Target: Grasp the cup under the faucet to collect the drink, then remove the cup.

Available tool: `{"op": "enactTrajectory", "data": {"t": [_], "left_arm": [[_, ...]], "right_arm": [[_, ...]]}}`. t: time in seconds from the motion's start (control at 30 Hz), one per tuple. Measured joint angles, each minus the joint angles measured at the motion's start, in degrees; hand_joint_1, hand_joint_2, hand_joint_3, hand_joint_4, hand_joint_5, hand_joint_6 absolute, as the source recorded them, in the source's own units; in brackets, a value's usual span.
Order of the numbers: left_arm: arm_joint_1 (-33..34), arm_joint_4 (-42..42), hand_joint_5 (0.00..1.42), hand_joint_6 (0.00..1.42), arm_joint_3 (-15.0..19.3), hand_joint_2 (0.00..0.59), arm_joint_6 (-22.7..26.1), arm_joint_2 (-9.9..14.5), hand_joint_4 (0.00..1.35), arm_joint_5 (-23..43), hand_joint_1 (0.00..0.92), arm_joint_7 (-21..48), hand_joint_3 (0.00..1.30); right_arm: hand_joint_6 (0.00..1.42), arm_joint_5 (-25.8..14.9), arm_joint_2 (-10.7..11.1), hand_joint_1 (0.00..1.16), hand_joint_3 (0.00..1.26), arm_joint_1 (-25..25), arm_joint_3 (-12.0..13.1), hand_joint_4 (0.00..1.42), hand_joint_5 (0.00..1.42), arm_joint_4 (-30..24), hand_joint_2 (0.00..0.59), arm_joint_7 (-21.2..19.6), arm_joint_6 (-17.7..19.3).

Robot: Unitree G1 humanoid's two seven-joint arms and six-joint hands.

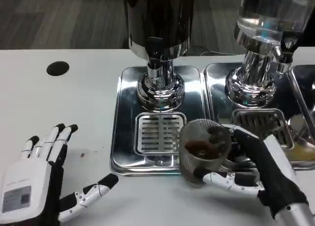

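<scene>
Gripping the cup point(204, 149), the right hand point(256, 174) occupies the 4 o'clock part of the scene, its black-tipped thumb lying across the cup's near side and its white and black fingers point(231, 179) wrapped around the far right side. The cup is clear, stands roughly upright and holds a small amount of brown drink at its bottom. It sits at the front right corner of the left drip tray point(120, 137), overlapping the tray's edge, at about 4 o'clock from the faucet point(156, 63) of the dark dispenser point(157, 19) and clear of the slotted grate point(158, 133). A second dispenser point(268, 14) with a clear vessel stands at 2 o'clock on its own tray point(216, 83). The left hand point(37, 179) hovers over the white tabletop point(74, 103) at 8 o'clock, holding nothing, fingers extended toward 12 o'clock and thumb spread toward 3 o'clock. A black round mark point(58, 68) lies on the tabletop at 10 o'clock.
</scene>
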State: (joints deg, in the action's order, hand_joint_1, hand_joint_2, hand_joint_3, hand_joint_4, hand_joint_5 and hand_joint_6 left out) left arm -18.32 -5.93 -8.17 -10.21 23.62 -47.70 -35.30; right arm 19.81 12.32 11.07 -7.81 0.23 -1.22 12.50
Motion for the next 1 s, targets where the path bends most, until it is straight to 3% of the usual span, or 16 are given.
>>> {"op": "enactTrajectory", "data": {"t": [0.67, 1.0], "left_arm": [[0.89, -1.18, 0.17, 0.10, -1.97, 0.064, 0.14, -0.12, 0.00, 0.00, 0.000, 0.01, 0.17], [0.92, -1.18, 0.17, 0.10, -2.16, 0.064, 0.57, -0.21, 0.00, -0.03, 0.000, 0.01, 0.17]], "right_arm": [[0.41, 0.46, 1.63, 0.77, 0.55, 7.78, 0.98, 0.60, 0.44, -3.20, 0.212, -0.53, 4.99], [0.40, 3.90, 1.61, 0.77, 0.55, 8.34, -0.33, 0.59, 0.42, -1.24, 0.212, -2.35, 7.57]]}}
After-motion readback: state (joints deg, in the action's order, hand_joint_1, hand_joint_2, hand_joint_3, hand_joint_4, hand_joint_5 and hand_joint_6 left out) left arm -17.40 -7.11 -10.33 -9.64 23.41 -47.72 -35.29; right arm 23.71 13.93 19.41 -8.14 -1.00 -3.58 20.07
